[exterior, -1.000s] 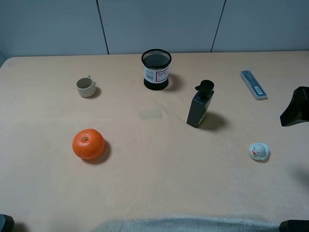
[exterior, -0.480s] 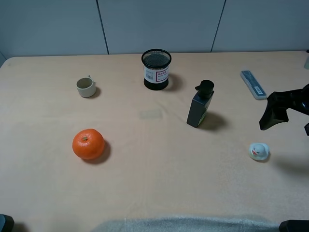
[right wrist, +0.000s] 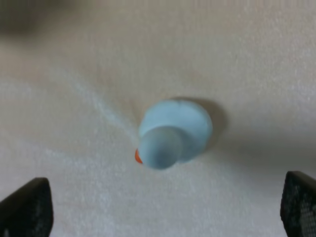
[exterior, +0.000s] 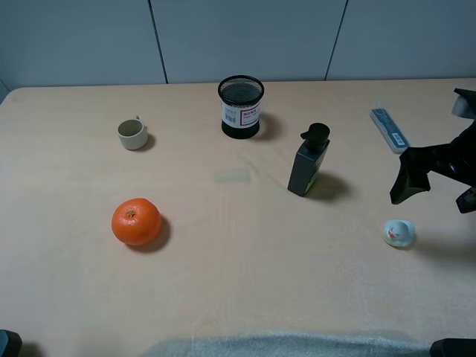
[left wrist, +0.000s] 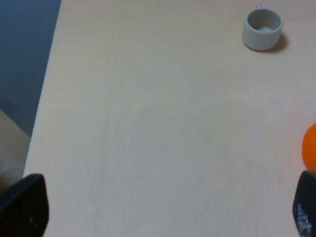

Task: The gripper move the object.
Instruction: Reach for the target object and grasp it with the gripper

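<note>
Since a second ago the right pincer has slid in from the frame's right edge; it hangs spread wide over the pale surface. Left pincer is spread too, beside the orange. Duck sits lower right, just below the right pincer, untouched.

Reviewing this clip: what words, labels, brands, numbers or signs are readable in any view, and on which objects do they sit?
Nothing can be read as text.
White label on the black mesh pen cup: a barcode and reddish print, too small to read.
Dark strip on the flat grey-blue case: too blurred to read.
On the dark pump bottle: no lettering visible.
On the small white duck-like toy: only a red mark, no lettering.
</note>
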### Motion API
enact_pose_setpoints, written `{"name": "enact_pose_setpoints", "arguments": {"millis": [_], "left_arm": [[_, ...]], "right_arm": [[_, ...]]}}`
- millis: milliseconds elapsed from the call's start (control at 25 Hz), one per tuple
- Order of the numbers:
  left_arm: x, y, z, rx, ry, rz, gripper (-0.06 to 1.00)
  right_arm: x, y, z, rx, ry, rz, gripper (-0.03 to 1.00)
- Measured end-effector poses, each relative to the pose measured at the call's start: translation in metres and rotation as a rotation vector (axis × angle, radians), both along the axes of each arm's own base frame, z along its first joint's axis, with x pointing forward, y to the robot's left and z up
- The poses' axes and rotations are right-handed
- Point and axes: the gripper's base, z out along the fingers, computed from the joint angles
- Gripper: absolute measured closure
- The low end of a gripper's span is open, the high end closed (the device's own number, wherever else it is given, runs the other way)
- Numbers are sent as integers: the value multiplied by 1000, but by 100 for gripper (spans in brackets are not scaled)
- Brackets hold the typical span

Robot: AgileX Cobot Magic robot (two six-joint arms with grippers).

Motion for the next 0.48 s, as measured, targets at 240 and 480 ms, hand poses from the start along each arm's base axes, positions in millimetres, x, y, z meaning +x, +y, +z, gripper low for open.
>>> {"name": "enact_pose_setpoints", "arguments": {"millis": [240, 480], "left_arm": [[0, 0, 0, 0, 0, 0, -5], [0, 0, 0, 0, 0, 0, -5]], "right_arm": [[-2, 1, -20, 8, 29, 1, 28], [2, 1, -31, 11, 40, 8, 28]]}}
